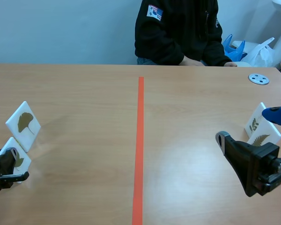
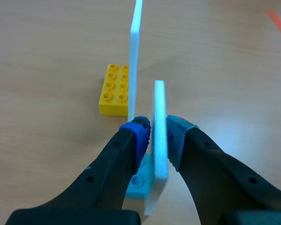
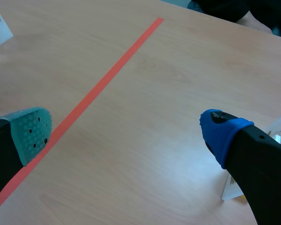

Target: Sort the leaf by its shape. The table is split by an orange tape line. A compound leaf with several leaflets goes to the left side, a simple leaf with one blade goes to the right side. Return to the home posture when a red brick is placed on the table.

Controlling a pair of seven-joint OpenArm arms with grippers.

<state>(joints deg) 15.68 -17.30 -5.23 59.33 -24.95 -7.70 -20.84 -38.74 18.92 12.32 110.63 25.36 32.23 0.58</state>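
Note:
Two white leaf cards stand at the left of the table. The farther card [image 1: 23,123] shows a single fan-shaped leaf and stands in a yellow brick [image 2: 114,89]. The nearer card [image 1: 16,157] is seen edge-on [image 2: 160,136] in the left wrist view, standing in a blue brick [image 2: 139,185]. My left gripper [image 2: 159,133] is shut on this nearer card, one pad on each face. At the right stand two cards with many-leaflet leaves [image 1: 262,129]. My right gripper [image 3: 126,133] is open with only bare table between its fingers. One of those cards [image 3: 234,187] shows beside its blue fingertip.
The orange tape line [image 1: 140,140] runs down the table's middle. A person in a black jacket [image 1: 178,33] sits across the table. A grey disc [image 1: 258,78] lies at the far right, with plastic bags [image 1: 255,51] behind it.

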